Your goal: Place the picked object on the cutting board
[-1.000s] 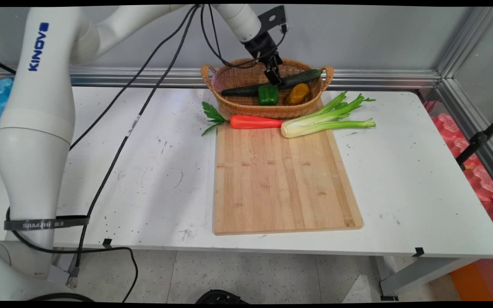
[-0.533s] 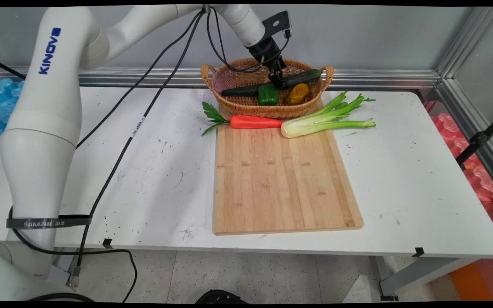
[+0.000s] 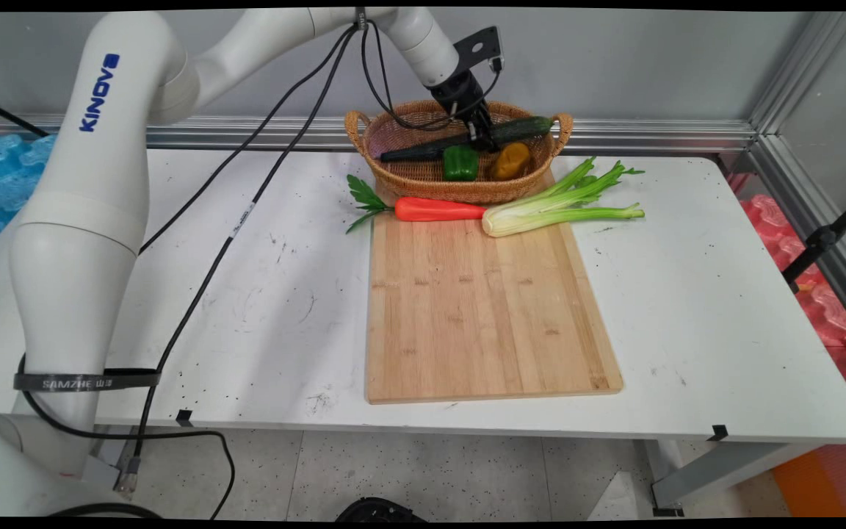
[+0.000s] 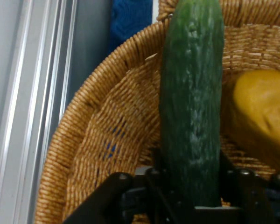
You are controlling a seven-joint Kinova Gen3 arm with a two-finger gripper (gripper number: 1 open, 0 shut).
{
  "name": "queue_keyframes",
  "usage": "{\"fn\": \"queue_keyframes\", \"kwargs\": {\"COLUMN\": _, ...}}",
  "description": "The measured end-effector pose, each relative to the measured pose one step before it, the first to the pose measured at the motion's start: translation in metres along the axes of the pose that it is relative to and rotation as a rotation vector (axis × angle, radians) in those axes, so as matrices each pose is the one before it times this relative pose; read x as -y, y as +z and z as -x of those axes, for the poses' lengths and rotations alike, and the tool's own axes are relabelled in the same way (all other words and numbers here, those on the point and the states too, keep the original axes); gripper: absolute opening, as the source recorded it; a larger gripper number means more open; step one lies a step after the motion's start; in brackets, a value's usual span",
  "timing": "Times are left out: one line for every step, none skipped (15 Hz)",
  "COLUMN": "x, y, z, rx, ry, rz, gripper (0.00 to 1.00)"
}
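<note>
A long dark green cucumber [image 3: 423, 148] lies slantwise across a wicker basket [image 3: 423, 189] at the table's far side. My gripper [image 3: 483, 138] reaches down into the basket and is shut on the cucumber near its middle. In the hand view the cucumber [image 4: 192, 93] runs straight up from between my gripper's [image 4: 191, 186] black fingers, over the basket's woven wall [image 4: 107, 140]. Under the cucumber sit a green pepper [image 3: 460, 162] and a yellow pepper [image 3: 511, 160], the yellow pepper [image 4: 263, 112] to the right in the hand view.
A wooden cutting board [image 3: 482, 316] lies in the middle of the white table [image 3: 687, 308]. At the board's far end, just in front of the basket, lie an orange carrot [image 3: 438, 210] and a celery stalk [image 3: 555, 209]. Black cables [image 3: 195, 286] trail over the table's left part.
My gripper has shifted to the right along the cucumber. The cucumber's middle still lies over the green pepper.
</note>
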Motion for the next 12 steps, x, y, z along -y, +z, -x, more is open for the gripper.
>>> {"fn": "queue_keyframes", "kwargs": {"x": 0.00005, "y": 0.00056, "z": -0.00002, "rx": 0.00058, "ry": 0.00015, "rz": 0.00123, "gripper": 0.00}}
{"fn": "queue_keyframes", "kwargs": {"x": 0.00008, "y": 0.00002, "z": -0.00020, "rx": 0.00026, "ry": -0.00006, "rz": 0.00016, "gripper": 0.00}}
{"fn": "queue_keyframes", "kwargs": {"x": 0.00007, "y": -0.00051, "z": -0.00058, "rx": 0.00000, "ry": 0.00000, "rz": -0.00034, "gripper": 0.00}}
{"fn": "queue_keyframes", "kwargs": {"x": -0.00012, "y": -0.00221, "z": -0.00151, "rx": -0.00103, "ry": 0.00024, "rz": -0.00110, "gripper": 0.00}}
{"fn": "queue_keyframes", "kwargs": {"x": -0.00046, "y": -0.00262, "z": -0.00191, "rx": -0.00126, "ry": 0.00067, "rz": -0.00068, "gripper": 0.00}}
{"fn": "queue_keyframes", "kwargs": {"x": -0.00054, "y": -0.00229, "z": -0.00169, "rx": -0.00108, "ry": 0.00156, "rz": -0.00037, "gripper": 0.00}}
{"fn": "queue_keyframes", "kwargs": {"x": -0.00082, "y": -0.00430, "z": -0.00268, "rx": -0.00179, "ry": 0.00127, "rz": -0.00126, "gripper": 0.00}}
{"fn": "queue_keyframes", "kwargs": {"x": -0.00133, "y": -0.00590, "z": -0.00368, "rx": -0.00259, "ry": 0.00217, "rz": -0.00170, "gripper": 0.00}}
{"fn": "queue_keyframes", "kwargs": {"x": -0.00180, "y": -0.00702, "z": -0.00404, "rx": -0.00247, "ry": 0.00216, "rz": -0.00150, "gripper": 0.00}}
{"fn": "queue_keyframes", "kwargs": {"x": -0.00215, "y": -0.00728, "z": -0.00421, "rx": -0.00196, "ry": 0.00161, "rz": -0.00065, "gripper": 0.00}}
{"fn": "queue_keyframes", "kwargs": {"x": -0.00251, "y": -0.00781, "z": -0.00471, "rx": -0.00254, "ry": 0.00182, "rz": -0.00059, "gripper": 0.00}}
{"fn": "queue_keyframes", "kwargs": {"x": -0.00243, "y": -0.00661, "z": -0.00427, "rx": -0.00151, "ry": 0.00217, "rz": 0.00017, "gripper": 0.00}}
